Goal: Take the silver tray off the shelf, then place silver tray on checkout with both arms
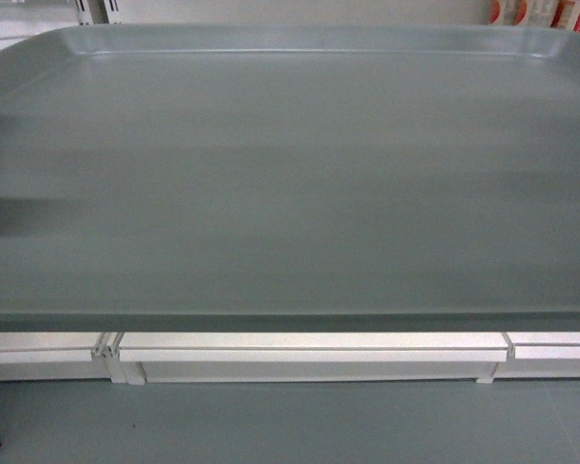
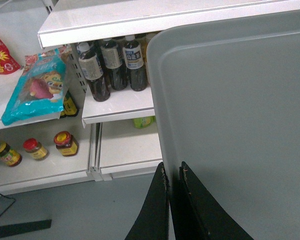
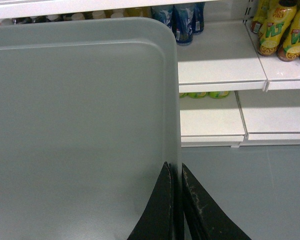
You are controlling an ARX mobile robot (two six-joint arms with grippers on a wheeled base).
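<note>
The silver tray (image 1: 290, 184) fills almost the whole head view, held level in the air above the grey floor, in front of the white shelf (image 1: 309, 346). In the left wrist view my left gripper (image 2: 173, 170) is shut on the silver tray's (image 2: 235, 115) left rim. In the right wrist view my right gripper (image 3: 175, 170) is shut on the silver tray's (image 3: 80, 125) right rim. The tray's flat bottom is bare. The checkout is out of view, and neither gripper shows in the head view.
White shelf boards (image 2: 120, 107) hold dark bottles (image 2: 112, 65), a blue snack bag (image 2: 35, 87) and jars (image 2: 65, 144) on the left. Yellow bottles (image 3: 277, 30) and blue ones (image 3: 182, 20) stand on the shelves (image 3: 220, 55) to the right. Grey floor (image 3: 245, 190) lies below.
</note>
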